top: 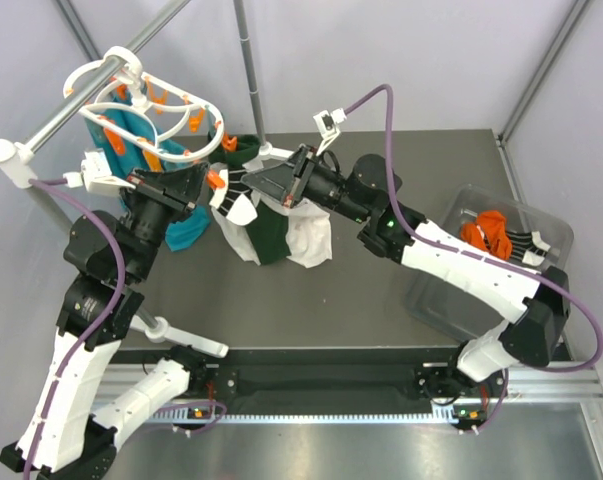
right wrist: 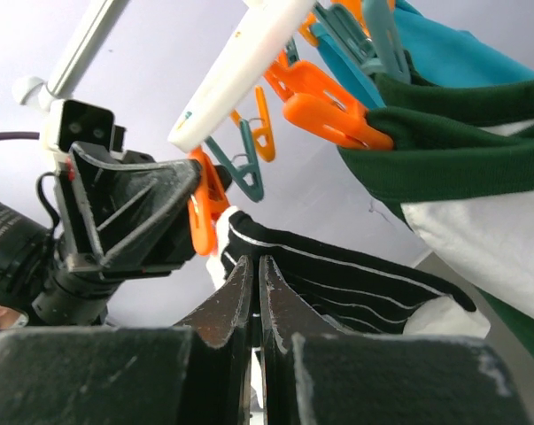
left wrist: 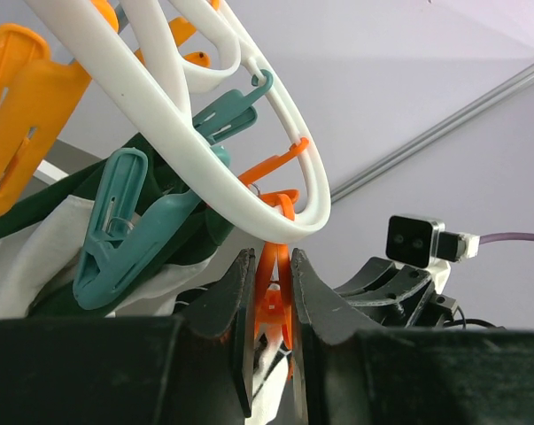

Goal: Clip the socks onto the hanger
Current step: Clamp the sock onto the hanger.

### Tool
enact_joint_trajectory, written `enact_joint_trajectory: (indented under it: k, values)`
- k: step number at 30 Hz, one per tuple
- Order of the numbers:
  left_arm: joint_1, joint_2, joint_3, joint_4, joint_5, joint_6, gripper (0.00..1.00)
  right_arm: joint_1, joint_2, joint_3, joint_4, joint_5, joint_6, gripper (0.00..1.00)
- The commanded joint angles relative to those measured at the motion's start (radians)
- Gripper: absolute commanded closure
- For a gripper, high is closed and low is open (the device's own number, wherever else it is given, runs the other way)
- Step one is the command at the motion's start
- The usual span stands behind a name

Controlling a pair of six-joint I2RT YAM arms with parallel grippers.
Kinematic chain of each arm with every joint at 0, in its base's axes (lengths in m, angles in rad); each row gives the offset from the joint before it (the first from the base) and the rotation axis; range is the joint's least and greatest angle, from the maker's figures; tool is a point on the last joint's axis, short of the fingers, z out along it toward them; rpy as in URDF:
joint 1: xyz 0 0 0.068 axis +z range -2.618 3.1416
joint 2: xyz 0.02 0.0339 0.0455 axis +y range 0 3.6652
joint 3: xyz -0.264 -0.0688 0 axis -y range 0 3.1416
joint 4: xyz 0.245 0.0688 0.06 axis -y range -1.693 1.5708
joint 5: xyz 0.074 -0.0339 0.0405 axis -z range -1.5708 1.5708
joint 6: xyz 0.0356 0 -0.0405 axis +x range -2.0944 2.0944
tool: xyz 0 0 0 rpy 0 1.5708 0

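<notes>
The grey desk [top: 331,300] fills the middle of my overhead view. A grey rail [top: 91,85] slants across the upper left of that view. The white hanger [left wrist: 289,226] hangs from it, its ring crowded with orange and teal pegs. At the right edge of the desk sits a clear bin [top: 451,215] holding orange socks [top: 486,235] and some dark striped ones beside them. Under the hanger, near the centre of the overhead view, the white and dark-green cloths [top: 271,235] hang down to the desk. Both arms reach in toward that spot from either side, and their tips are near each other. My left pincer [left wrist: 271,266] is squeezed narrow on an orange clip [left wrist: 275,310] that dangles from the lowest curve of the ring. A finger presses each side of the clip. My right pincer [right wrist: 256,266] is fully closed. As far as I can tell from its wrist camera, it is pinching the edge of a dark striped sock [right wrist: 337,274]. It holds that sock up in the air just beside the orange clip, with the white cuff nearest the peg.
</notes>
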Motion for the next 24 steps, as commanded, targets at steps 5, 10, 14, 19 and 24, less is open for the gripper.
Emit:
enact_joint_trajectory:
  k: [5,10,14,19,24]
  values:
    - [-0.006,0.000,-0.015,0.027,0.060,-0.018,1.00,0.027,0.023,0.093,0.059,-0.017,0.018,1.00]
    - [-0.006,-0.005,-0.014,0.027,0.060,-0.018,1.00,0.034,0.052,0.116,0.060,-0.026,0.023,1.00]
    - [-0.006,-0.023,-0.024,0.030,0.051,-0.009,0.82,0.034,0.053,0.112,0.059,-0.020,0.022,1.00]
    - [-0.006,-0.051,-0.043,0.047,0.042,0.004,0.51,0.034,0.056,0.116,0.057,-0.020,0.017,1.00]
    - [-0.006,-0.057,-0.043,0.040,0.049,0.011,0.35,0.034,0.064,0.132,0.030,-0.013,-0.004,1.00]
